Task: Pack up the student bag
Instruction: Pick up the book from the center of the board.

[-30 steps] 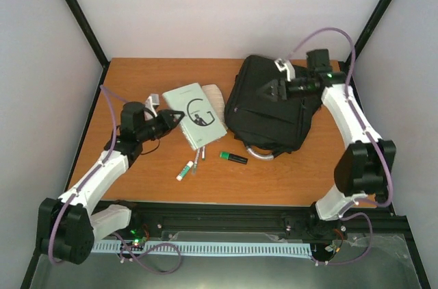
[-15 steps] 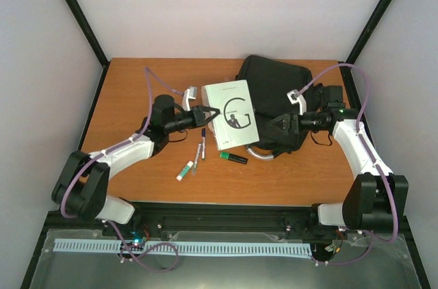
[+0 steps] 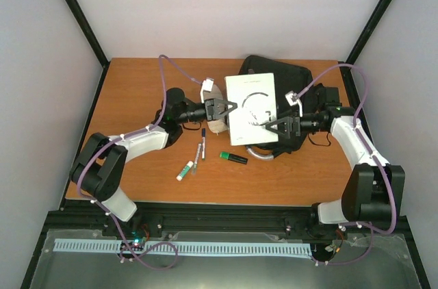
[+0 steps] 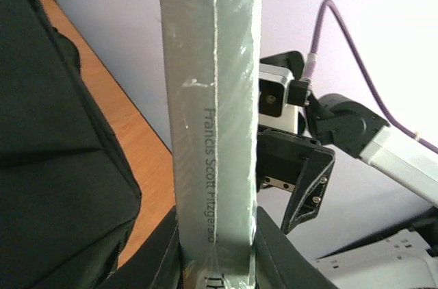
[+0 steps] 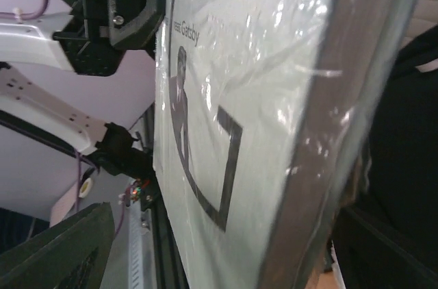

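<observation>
Top, left-wrist and right-wrist views of one moment. The student bag (image 3: 291,80), black and soft, lies flat on the wooden table (image 3: 137,90) at its far right part. Its curved grey handle (image 3: 260,155) points toward the arm bases.

A pale green book (image 3: 250,107) wrapped in clear film is held above the bag's left half, with its cover, marked with a large "G", facing up. It hides much of the bag from above.

The left gripper (image 3: 220,107) reaches in from the side of the book away from the bag and clamps that edge. In the left-wrist view the spine (image 4: 212,131) stands pinched between the fingers, with the bag (image 4: 55,166) beside it.

The right gripper (image 3: 274,124) hangs over the bag at the book's opposite, nearer corner. Its jaws are spread wide, and one finger (image 5: 55,248) stands clear of the cover (image 5: 239,97).

On the table beside the bag's handle lies a green highlighter (image 3: 233,157). Farther from the bag lie two pens (image 3: 202,144) and a white-and-green stick (image 3: 185,170).
</observation>
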Controlling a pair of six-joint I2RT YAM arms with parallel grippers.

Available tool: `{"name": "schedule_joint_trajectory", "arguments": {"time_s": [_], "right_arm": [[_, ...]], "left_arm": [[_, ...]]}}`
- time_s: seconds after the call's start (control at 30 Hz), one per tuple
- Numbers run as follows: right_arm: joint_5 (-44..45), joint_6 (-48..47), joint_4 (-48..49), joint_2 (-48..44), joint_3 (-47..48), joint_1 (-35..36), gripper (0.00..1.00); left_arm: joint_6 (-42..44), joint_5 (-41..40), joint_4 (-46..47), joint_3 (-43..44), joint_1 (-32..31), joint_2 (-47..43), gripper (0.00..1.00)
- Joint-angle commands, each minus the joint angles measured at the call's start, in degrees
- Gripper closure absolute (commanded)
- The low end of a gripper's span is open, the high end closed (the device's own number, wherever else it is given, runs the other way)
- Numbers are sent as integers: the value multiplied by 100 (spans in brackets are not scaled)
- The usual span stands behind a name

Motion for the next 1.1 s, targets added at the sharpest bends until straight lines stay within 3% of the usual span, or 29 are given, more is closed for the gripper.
{"name": "schedule_joint_trajectory", "arguments": {"time_s": [0.0, 0.23, 0.37, 0.6, 0.77, 0.9, 1.0, 1.03, 1.07], "right_arm": [[-791, -608, -396, 6, 102, -28, 12], [-1312, -768, -611, -60, 72, -30, 28], [-1423, -606, -558, -40, 94, -30, 46], [-1403, -151, -237, -3, 70, -109, 73], [-957, 297, 264, -100, -13, -401, 92], [-464, 617, 522, -194, -58, -624, 97], [-246, 637, 521, -339, 11, -825, 97], [-143, 650, 531, -412, 28, -879, 97], [17, 661, 546, -509, 25, -940, 97]], "left_arm": [[-115, 260, 1187, 480, -88, -23, 99], [-290, 340, 1210, 940, -88, 453, 99], [-430, 422, 1116, 1214, -88, 816, 79], [-731, 326, 1522, 1277, -88, 1286, 79], [-553, 255, 1099, 1319, -87, 1409, 75], [17, -89, -86, 1464, -90, 1436, 53], [309, -558, -553, 1394, -88, 1374, 43], [393, -641, -623, 1351, -88, 1330, 34], [478, -741, -793, 1345, -95, 1268, 9]]}}
